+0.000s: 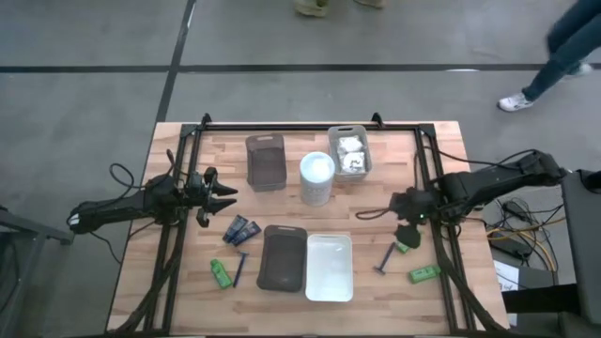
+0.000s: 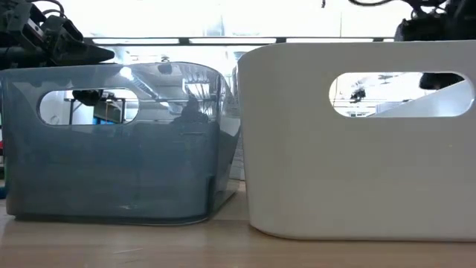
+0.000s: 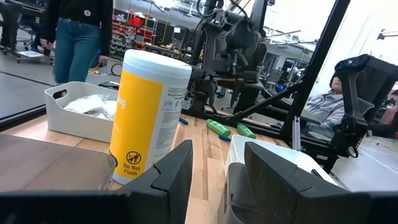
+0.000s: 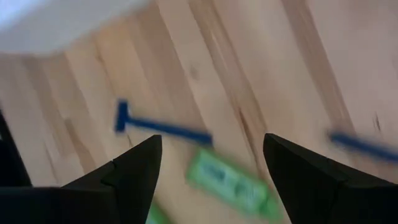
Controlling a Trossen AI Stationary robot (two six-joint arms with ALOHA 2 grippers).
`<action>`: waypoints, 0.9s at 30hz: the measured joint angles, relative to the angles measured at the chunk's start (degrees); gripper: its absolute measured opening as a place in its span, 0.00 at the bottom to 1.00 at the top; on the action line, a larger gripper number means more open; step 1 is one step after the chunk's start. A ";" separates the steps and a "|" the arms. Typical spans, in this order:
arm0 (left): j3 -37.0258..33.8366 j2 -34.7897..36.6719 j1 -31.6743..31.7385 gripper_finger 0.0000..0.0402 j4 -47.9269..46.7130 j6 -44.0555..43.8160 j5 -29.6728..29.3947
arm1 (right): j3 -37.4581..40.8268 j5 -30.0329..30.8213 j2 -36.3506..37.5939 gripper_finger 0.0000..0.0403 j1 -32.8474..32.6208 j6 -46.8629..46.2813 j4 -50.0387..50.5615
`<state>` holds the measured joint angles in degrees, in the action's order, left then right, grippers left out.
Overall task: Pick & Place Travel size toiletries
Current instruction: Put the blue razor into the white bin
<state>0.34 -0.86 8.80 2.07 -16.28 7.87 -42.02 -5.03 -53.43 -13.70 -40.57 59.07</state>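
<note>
Dark fingers of the right pincer (image 4: 211, 171) stand spread wide above a green bottle (image 4: 231, 177), its long axis running slantwise across the gap, a razor (image 4: 163, 127) just beyond; the left pincer (image 1: 218, 195), open, waits well apart.

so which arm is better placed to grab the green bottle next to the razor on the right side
The right. Its open gripper hovers directly over that green bottle, which shows between its fingers beside the razor. The left gripper, also open, waits across the table, beyond the trays.
</note>
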 joint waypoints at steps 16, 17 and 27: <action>0.00 0.02 0.00 0.38 0.00 0.00 -0.01 | -2.84 0.01 -10.42 0.66 -9.76 11.19 -1.62; 0.00 0.02 -0.01 0.38 0.00 -0.01 -0.02 | -2.84 -0.15 -11.37 0.65 -10.42 12.26 -2.40; 0.00 0.00 -0.02 0.38 0.00 0.00 -0.02 | -2.85 -6.98 -20.88 0.57 -15.13 21.85 -8.59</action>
<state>0.34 -0.86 8.78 2.07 -16.27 7.86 -44.87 -12.01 -74.32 -28.83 -18.72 50.48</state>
